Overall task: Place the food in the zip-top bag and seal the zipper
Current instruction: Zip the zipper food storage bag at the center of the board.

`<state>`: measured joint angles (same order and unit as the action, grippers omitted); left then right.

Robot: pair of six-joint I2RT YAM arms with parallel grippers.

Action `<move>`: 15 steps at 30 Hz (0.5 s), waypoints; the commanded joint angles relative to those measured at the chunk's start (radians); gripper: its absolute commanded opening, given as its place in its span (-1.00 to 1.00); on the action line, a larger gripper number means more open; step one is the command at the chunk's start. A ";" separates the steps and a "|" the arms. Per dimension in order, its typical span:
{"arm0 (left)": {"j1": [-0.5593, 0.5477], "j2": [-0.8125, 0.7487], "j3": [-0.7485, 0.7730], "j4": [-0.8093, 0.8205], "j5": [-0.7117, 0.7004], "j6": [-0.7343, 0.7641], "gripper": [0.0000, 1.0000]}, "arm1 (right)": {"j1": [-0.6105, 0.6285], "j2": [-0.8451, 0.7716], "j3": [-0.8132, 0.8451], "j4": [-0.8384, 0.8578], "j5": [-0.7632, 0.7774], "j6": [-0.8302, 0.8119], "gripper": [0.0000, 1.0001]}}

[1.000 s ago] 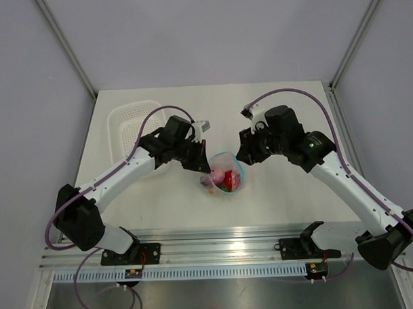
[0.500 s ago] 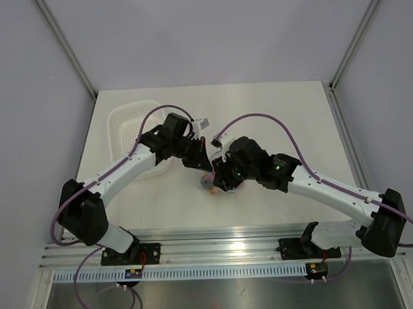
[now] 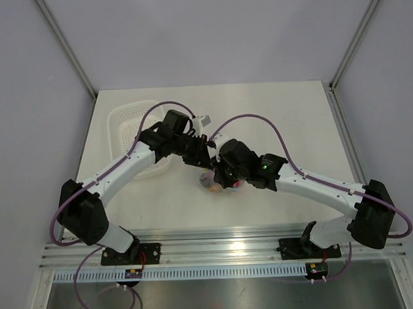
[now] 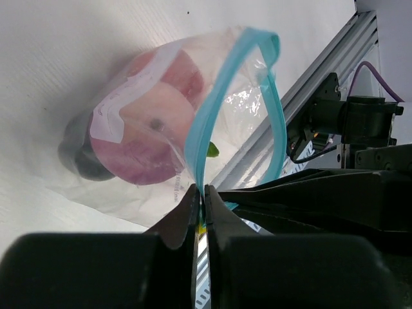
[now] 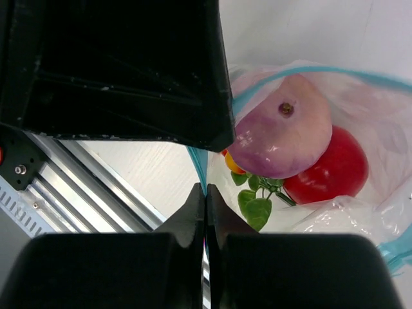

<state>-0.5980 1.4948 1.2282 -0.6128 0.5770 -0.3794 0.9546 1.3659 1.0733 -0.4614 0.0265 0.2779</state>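
**Right arm brought in to the bag mouth, both grippers now pinched on the zipper**

Since a second ago the right arm has been lowered and shifted a little left to the bag mouth. The right gripper was half-open then and is now closed. The left arm has barely shifted. The bag mouth, round and gaping before, is still wide open.

- Left gripper: jaws closed tight on the thin light-blue zipper strip, at one end of the mouth loop.
- Right gripper: jaws closed, with the zipper strip seen running down into the fingertips. It appears to be pinched just beside the left gripper's hold.
- Small transparent zip-top bag: lying on the table between the two grippers, beside the white perforated plastic basket.
- Food: all seen inside the bag. This covers the pink roundish toy piece, the red roundish toy piece and the small green leafy piece. A small orange bit is tucked under the pink piece.

Judged status: loading done, sealing just begun. The rest of the mouth is still seen open.

Risks:
- The two grippers are very close, so contact between them is likely if either is moved carelessly.
- The strip could be let slip if the right gripper is slid along it with the tracks misaligned, leaving it unsealed.
- The pink piece sits near the mouth and could be caught in the zipper or pushed out.
- The light bag could be dragged if the left hold is lost.
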 commanded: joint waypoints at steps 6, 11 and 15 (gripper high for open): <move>0.067 -0.146 -0.004 0.028 -0.034 0.096 0.65 | 0.006 -0.062 0.019 0.075 0.006 -0.003 -1.00; 0.162 -0.286 -0.068 0.088 -0.075 0.128 0.75 | -0.011 -0.056 0.025 0.101 -0.062 0.015 -1.00; 0.178 -0.412 -0.226 0.243 -0.028 0.160 0.60 | -0.037 -0.071 0.019 0.124 -0.125 0.038 -1.00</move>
<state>-0.4217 1.1542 1.0954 -0.5049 0.5247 -0.2668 0.9394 1.3289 1.0725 -0.4179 -0.0326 0.2901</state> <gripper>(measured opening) 0.818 0.011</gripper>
